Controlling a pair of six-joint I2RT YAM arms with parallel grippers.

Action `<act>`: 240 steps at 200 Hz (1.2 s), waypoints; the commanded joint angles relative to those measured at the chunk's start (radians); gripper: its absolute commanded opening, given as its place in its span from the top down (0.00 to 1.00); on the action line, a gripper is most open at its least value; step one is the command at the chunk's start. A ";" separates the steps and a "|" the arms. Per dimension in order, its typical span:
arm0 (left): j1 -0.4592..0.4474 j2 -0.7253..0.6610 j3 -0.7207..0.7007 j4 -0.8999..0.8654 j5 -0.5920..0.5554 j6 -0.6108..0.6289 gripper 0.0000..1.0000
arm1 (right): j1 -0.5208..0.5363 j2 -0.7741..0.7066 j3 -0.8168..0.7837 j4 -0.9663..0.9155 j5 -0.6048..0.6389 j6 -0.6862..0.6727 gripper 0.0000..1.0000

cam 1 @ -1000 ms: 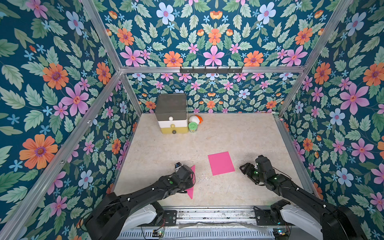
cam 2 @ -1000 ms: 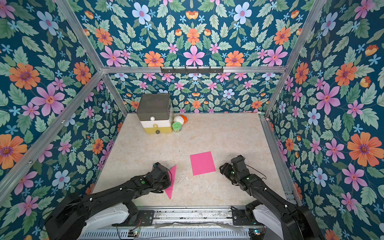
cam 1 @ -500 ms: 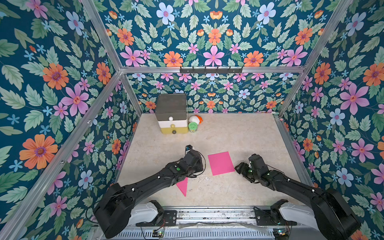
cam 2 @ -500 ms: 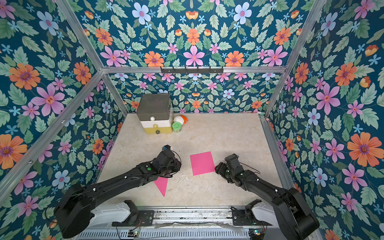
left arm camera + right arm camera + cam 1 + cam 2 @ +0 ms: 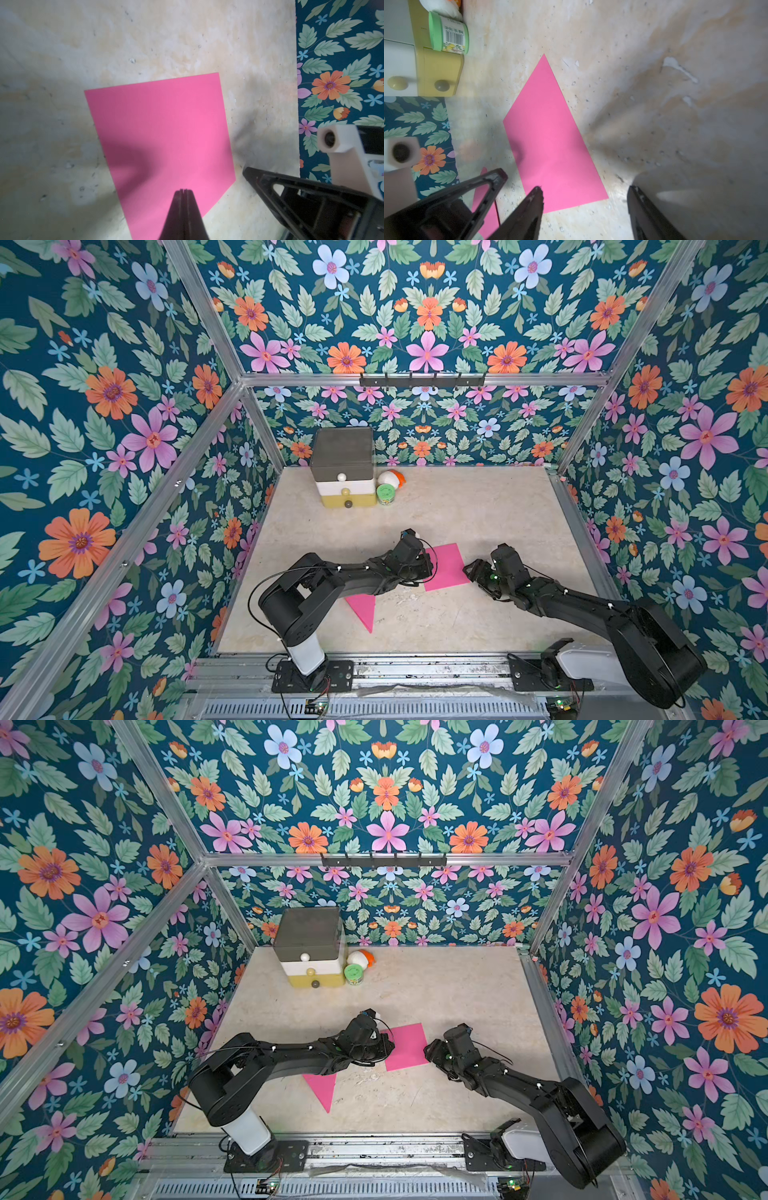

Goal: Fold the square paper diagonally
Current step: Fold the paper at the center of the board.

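There's the pink square paper [image 5: 449, 568], lying flat and unfolded on the counter [image 5: 478, 506], near its middle, turned slightly askew.

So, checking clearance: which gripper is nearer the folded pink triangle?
Left. The left gripper sits shut over one edge of the pink square, just beyond the triangle. The right gripper stands open at the square's opposite side, farther off.

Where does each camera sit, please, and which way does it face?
Both top views: high above the robot's base, looking down at the table; left arm and right arm show.
Left wrist: on the left arm, facing the square paper; shut left gripper shows.
Right wrist: on the right arm, facing the same paper; open right gripper shows.
Shared: every view shows the paper.
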 commanded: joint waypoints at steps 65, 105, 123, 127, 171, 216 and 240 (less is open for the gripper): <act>0.001 0.054 -0.077 0.044 0.022 -0.028 1.00 | 0.008 0.092 -0.008 0.031 -0.059 0.018 0.33; 0.001 0.044 -0.086 0.029 0.015 -0.020 1.00 | 0.007 0.125 -0.022 0.208 -0.164 0.020 0.35; 0.001 0.046 -0.089 0.029 0.018 -0.018 1.00 | 0.008 0.134 -0.020 0.258 -0.196 0.018 0.35; 0.001 0.045 -0.089 0.029 0.018 -0.018 1.00 | 0.008 0.134 -0.021 0.271 -0.203 0.019 0.35; 0.002 0.050 -0.092 0.029 0.014 -0.017 1.00 | 0.007 0.107 -0.062 0.511 -0.352 0.061 0.36; 0.004 0.057 -0.086 0.026 0.017 -0.017 1.00 | 0.006 0.094 -0.068 0.644 -0.418 0.118 0.36; 0.004 0.052 -0.087 0.023 0.017 -0.017 1.00 | -0.004 0.086 -0.056 0.502 -0.357 0.067 0.36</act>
